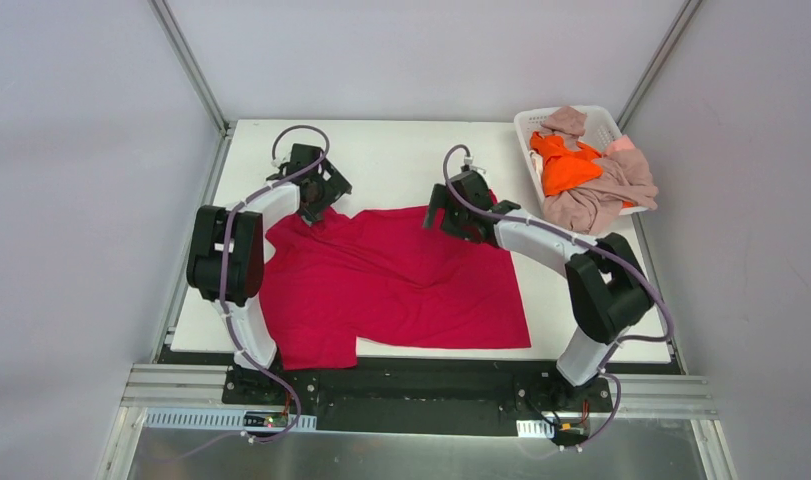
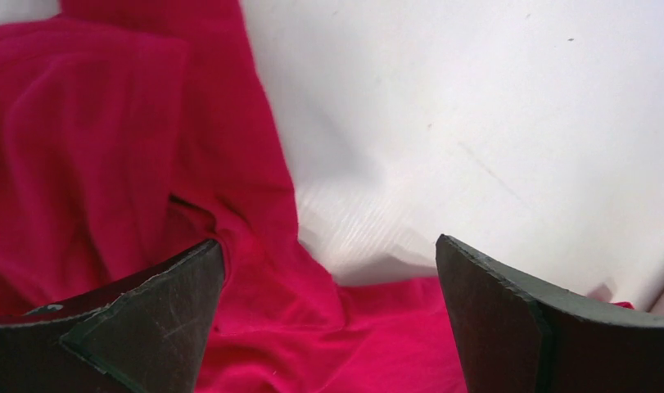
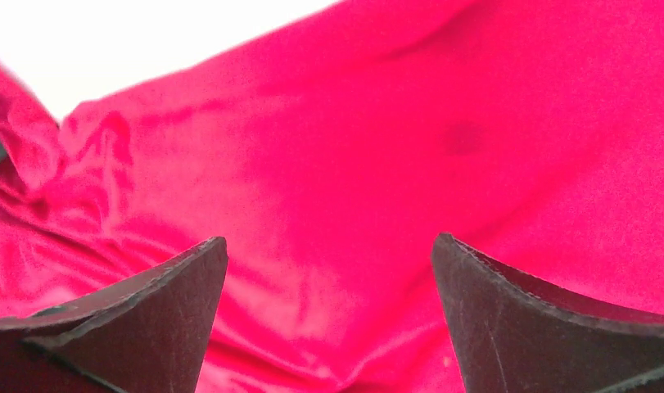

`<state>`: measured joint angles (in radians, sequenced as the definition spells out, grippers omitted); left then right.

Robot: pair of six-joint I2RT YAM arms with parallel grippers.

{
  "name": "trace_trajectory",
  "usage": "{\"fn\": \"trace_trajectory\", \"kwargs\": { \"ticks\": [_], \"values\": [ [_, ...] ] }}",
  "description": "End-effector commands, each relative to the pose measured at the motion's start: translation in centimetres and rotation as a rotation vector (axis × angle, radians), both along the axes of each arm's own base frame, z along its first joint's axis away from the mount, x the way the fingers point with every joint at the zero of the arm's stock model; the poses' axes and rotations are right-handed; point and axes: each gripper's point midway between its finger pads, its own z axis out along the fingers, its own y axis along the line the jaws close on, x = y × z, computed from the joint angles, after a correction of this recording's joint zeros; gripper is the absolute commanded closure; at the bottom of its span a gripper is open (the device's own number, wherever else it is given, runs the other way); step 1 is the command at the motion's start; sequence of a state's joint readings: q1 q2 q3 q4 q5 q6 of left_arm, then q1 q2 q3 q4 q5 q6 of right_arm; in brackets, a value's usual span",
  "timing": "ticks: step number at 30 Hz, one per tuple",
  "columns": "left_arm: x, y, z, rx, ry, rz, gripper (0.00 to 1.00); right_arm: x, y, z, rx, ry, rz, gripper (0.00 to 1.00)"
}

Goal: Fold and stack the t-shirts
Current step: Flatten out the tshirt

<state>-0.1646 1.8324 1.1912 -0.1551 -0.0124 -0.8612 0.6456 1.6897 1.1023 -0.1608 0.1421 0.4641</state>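
Hovering at crimson t-shirt (image 1: 401,285) far edge, arms bent; left claw (image 2: 328,241), right claw (image 3: 328,237) both agape, empty.

A robotics lab test cell: plain grey walls (image 1: 421,50) and aluminium frame posts (image 1: 189,62) enclose a white table (image 1: 401,160), left arm (image 1: 226,255) bolted at 7 o'clock, right arm (image 1: 599,290) at 5 o'clock.

The left arm (image 1: 236,250) elbows out toward nine o'clock and carries the left gripper (image 1: 313,207) to ten o'clock, the right arm (image 1: 593,285) elbows toward four o'clock with the right gripper (image 1: 451,216) near one o'clock, both pairs of jaws spread wide
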Motion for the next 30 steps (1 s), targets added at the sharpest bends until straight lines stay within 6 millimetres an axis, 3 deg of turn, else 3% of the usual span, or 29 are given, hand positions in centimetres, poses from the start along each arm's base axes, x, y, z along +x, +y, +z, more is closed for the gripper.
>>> {"fn": "trace_trajectory", "kwargs": {
  "ticks": [1, 6, 11, 16, 23, 26, 30],
  "values": [
    [2.4, -1.0, 0.4, 0.002, -0.020, -0.035, 0.01, 3.9, -1.5, -1.4, -0.075, -0.021, -0.055, 0.02],
    [4.1, -1.2, 0.1, 0.002, -0.028, -0.035, 0.01, 4.1, -2.4, -5.0, -0.072, 0.060, -0.064, 0.03],
    [6.5, -1.6, 1.4, 0.010, -0.084, -0.044, 0.01, 3.0, -2.7, -7.2, -0.090, 0.114, -0.053, 0.04],
    [10.9, -2.9, 3.3, -0.013, -0.181, -0.083, 0.01, 2.6, -3.1, -8.2, -0.111, 0.129, -0.047, 0.04],
    [18.7, -5.4, 6.3, -0.054, -0.331, -0.175, 0.01, 2.7, -3.4, -8.6, -0.103, 0.142, -0.067, 0.05],
    [18.5, -5.3, 8.2, -0.017, -0.346, -0.220, 0.01, 2.7, -3.3, -8.1, -0.084, 0.136, -0.067, 0.04],
    [14.9, -4.5, 11.0, 0.086, -0.361, -0.267, 0.01, 2.9, -3.1, -7.2, -0.072, 0.120, -0.064, 0.04]
  ]
}}
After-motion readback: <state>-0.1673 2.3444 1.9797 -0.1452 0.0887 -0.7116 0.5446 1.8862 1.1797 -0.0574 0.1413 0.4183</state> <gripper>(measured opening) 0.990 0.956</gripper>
